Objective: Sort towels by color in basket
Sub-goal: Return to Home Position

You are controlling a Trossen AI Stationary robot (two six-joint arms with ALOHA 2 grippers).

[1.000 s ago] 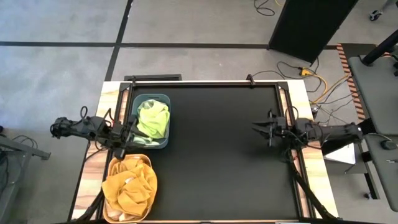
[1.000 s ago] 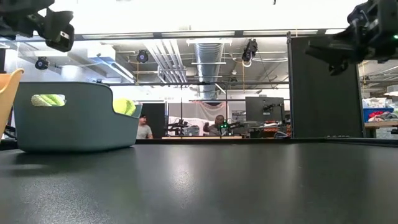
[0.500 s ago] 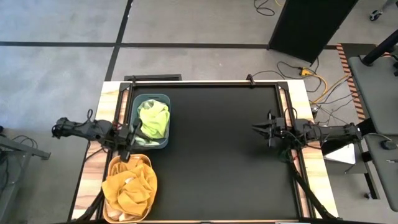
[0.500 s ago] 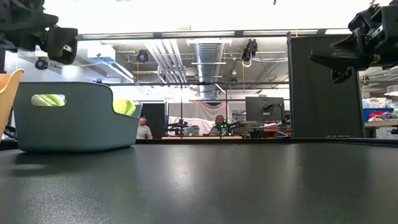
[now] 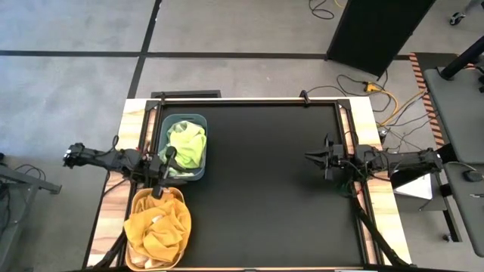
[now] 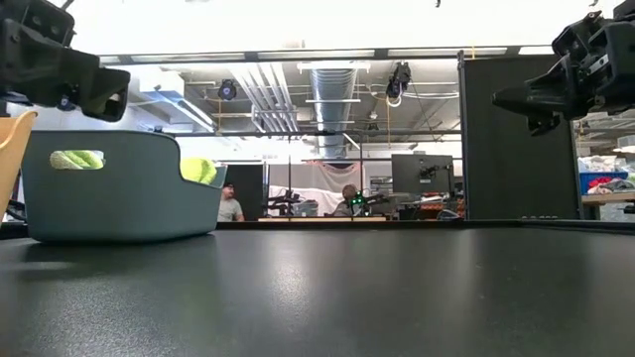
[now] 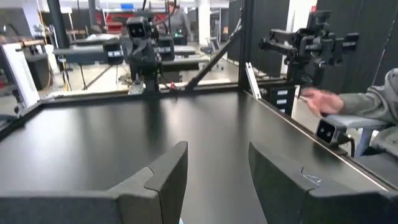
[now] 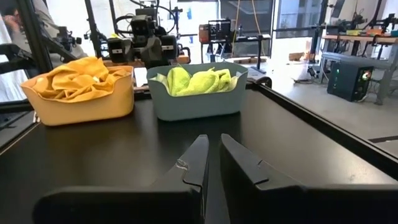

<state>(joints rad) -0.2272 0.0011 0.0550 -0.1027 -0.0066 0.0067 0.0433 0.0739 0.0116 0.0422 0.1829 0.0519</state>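
Lime and pale green towels (image 5: 185, 146) lie heaped in a grey-green basket (image 8: 193, 102). Mustard orange towels (image 5: 157, 227) fill an orange basket (image 8: 81, 106) just nearer on the table's left side. My left gripper (image 5: 165, 168) hovers open and empty over the gap between the two baskets, at the grey-green basket's near left corner. In the left wrist view its fingers (image 7: 171, 174) frame bare tabletop. My right gripper (image 5: 311, 157) hangs shut and empty above the table's right side, pointing left toward the baskets (image 8: 211, 149).
The black tabletop (image 5: 265, 189) between the baskets and the right arm is bare. In the left wrist view a person's hand and grey sleeve (image 7: 323, 99) show beyond a table edge. People sit far back in the room (image 6: 347, 198).
My left gripper has moved toward the table's right and sunk a little, from beside the grey-green basket's left wall to its near left corner. My right gripper has dropped slightly. The towels and baskets have stayed where they were.
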